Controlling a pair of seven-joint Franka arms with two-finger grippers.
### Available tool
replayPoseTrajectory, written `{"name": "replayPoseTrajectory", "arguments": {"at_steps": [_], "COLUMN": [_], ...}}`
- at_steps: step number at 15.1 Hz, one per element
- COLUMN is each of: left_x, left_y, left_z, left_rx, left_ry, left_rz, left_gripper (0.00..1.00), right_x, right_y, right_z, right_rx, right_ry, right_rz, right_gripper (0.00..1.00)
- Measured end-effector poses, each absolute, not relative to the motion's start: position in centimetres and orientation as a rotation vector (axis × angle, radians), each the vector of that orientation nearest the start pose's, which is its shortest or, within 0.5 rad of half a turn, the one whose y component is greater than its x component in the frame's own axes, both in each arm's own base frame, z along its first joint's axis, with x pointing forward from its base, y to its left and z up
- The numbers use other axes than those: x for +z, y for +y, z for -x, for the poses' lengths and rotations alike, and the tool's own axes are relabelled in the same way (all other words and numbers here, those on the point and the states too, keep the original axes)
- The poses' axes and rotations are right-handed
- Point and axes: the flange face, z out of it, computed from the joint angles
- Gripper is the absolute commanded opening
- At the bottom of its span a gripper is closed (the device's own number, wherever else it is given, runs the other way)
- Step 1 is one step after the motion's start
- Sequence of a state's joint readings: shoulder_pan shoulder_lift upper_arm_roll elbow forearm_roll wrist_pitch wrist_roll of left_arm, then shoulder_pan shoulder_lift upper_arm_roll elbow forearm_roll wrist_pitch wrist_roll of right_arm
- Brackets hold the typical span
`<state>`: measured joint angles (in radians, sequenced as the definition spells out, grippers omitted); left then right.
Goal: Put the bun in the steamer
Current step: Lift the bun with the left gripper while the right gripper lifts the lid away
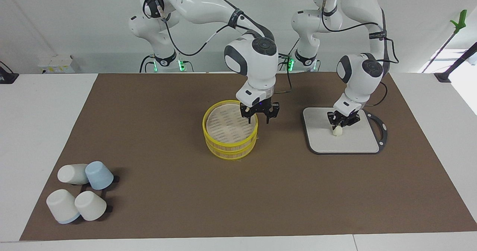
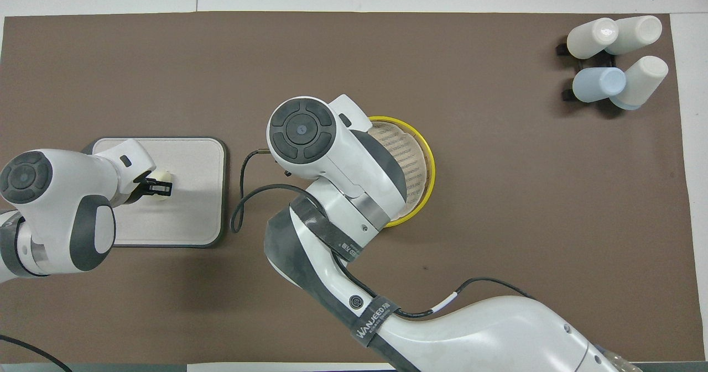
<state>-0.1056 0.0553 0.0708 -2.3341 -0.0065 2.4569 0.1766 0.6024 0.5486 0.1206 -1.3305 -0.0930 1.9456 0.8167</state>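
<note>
The bun [image 1: 337, 131] is a small cream-white piece on the grey board [image 1: 354, 142], toward the left arm's end of the table. My left gripper [image 1: 340, 125] points down onto the bun with its fingers shut on it, and the bun rests on the board. From above, the bun [image 2: 165, 187] shows at the left gripper [image 2: 159, 187] tips. The steamer [image 1: 230, 146] with yellow rims stands mid-table, its woven lid on. My right gripper [image 1: 258, 119] hangs open and holds nothing, over the steamer's rim on the side toward the board. In the overhead view the right wrist hides part of the steamer [image 2: 430, 167].
Several upturned cups [image 1: 80, 195], white and pale blue, stand on a black rack at the right arm's end, farther from the robots; they also show in the overhead view [image 2: 614, 57]. A brown mat [image 1: 167, 191] covers the table. The board [image 2: 191, 211] has a dark rim.
</note>
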Motion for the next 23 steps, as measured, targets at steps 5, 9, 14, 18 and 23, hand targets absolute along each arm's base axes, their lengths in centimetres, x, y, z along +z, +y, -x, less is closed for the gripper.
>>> {"name": "replayPoseTrajectory", "arguments": {"at_steps": [5,9,14,18,23], "left_x": [37.6,46.4,50.5,50.6,50.8], "left_y": [-2.3,-3.9,-6.5,-7.2,-8.8], "left_z": [-54.6,-56.7,-56.9,-56.8,-56.7], "left_rx": [-0.006,0.069,0.05,0.049,0.043], "left_ry": [0.237,0.124,0.022,0.015,-0.046], "left_rz": [3.136,3.162,3.167,3.167,3.172], "left_gripper": [0.17,0.16,0.16,0.16,0.16], "right_x": [41.4,40.3,40.3,41.3,49.9], "right_y": [45.9,45.9,45.8,46.0,33.3], "right_z": [-55.7,-55.6,-55.6,-55.3,-62.4], "right_rx": [-0.108,-0.104,-0.121,-0.15,-0.239], "right_ry": [0.127,0.123,0.112,0.093,0.033], "right_rz": [3.105,3.107,3.125,3.16,3.164], "right_gripper": [0.56,0.32,0.0,0.0,0.0]}}
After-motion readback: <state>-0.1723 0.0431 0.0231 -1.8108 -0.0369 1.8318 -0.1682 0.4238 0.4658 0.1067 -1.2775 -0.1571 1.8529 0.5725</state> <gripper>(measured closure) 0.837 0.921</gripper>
